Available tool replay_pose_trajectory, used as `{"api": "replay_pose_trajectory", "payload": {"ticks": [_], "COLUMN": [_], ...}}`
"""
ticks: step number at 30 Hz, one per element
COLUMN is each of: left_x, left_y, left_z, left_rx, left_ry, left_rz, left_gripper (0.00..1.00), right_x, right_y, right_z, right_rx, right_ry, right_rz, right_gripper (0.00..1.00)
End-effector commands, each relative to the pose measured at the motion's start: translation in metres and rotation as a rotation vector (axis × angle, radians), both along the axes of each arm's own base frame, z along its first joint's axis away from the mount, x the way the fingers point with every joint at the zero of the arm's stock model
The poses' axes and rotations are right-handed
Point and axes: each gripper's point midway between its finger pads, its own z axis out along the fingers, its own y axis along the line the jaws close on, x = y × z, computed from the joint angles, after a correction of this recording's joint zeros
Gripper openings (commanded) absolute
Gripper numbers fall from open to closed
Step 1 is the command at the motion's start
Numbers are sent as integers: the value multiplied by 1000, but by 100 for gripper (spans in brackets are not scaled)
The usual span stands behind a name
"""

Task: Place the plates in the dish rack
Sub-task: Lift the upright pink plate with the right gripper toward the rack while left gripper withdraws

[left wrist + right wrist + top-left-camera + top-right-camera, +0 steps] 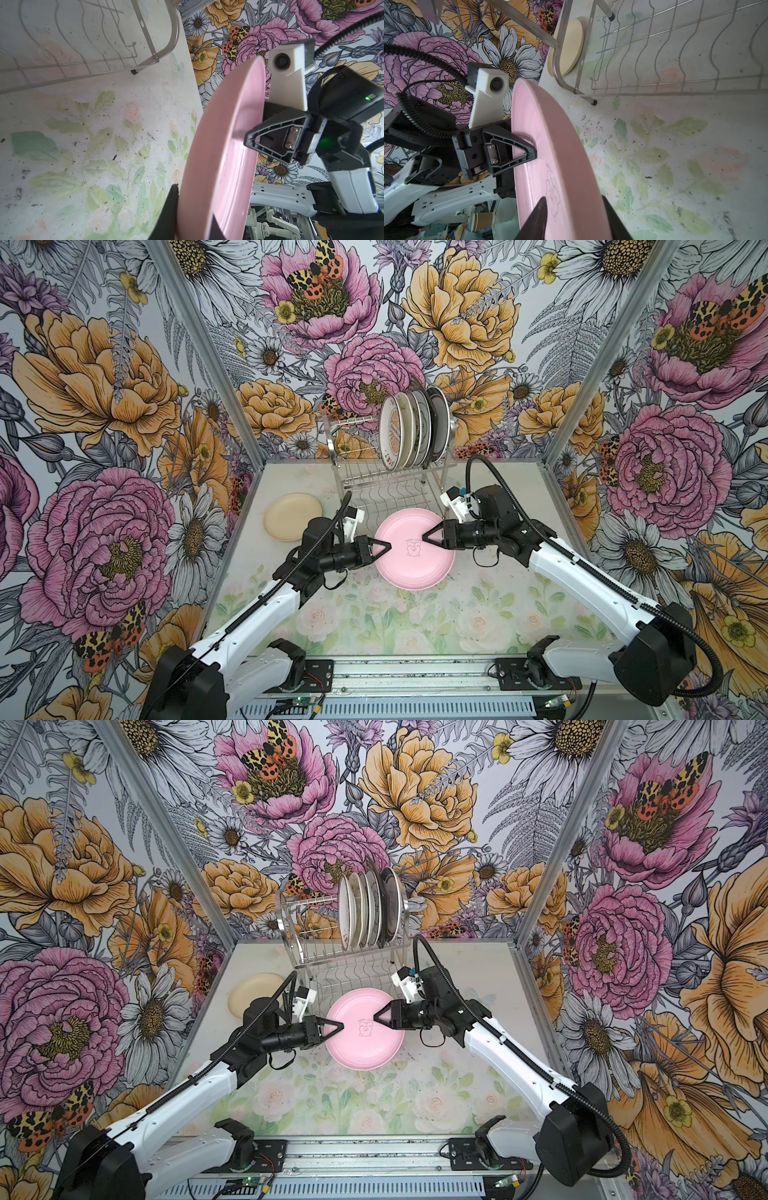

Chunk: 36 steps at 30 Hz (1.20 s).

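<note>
— left wrist view: what do the left fingers (170,209) have?
— the rim of the pink plate (224,145). one finger sits under it and one on its face, closed tight on it.
— and the right fingers (536,220)?
— the right wrist view shows them astride the opposite rim, parted, with the rim between them. whether a pad touches the plate i cannot tell.
— where is the plate, then?
— in both top views it hangs clear of the bench (415,626) between the two sets of fingers. its face is up, with a small line drawing at the centre, and it is just in front of the lower tier of the dish rack (390,495).
— anything in the rack?
— a row of plates (401,431) stands on edge on the upper tier, toward its right end. the leftmost one shows an orange sunburst.
— any others?
— a cream plate (293,516) lies flat on the bench left of the rack, behind the left arm, well apart from the pink one.
</note>
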Motion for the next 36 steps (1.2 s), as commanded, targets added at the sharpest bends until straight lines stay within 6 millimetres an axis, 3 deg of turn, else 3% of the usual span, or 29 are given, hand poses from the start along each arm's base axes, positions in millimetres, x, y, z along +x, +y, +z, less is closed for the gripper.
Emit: {"api": "replay_pose_trajectory", "payload": {"ticks": [1,8,11,14,18,23,31,36], "left_x": [1,1,3,5,7,9,10,12], "left_y": [-1,2,4,10,23,50,92,103], "left_z": [25,25,23,20,21,12,-5,-8], "left_rx": [-49,-45,-34,-5,36,111,238,280], "left_ry": [-64,-65,-65,-61,-65,-40,-6,-8], "left_rz": [-15,-9,-1,18,60,149,290,331], "left_gripper": [0,0,3,24,62,77,84,86], "right_x": [-8,-12,-6,2,7,7,3,-1], "right_y": [13,14,10,4,-4,-17,-35,-31], "right_z": [21,24,24,20,24,34,76,114], "right_rx": [113,133,118,92,36,-99,-303,-384], "right_ry": [-18,-8,-17,-20,-58,-131,-283,-393], "right_rz": [85,110,75,14,-60,-143,-285,-318], "right_gripper": [32,11,8,6,5,4,4,4]}}
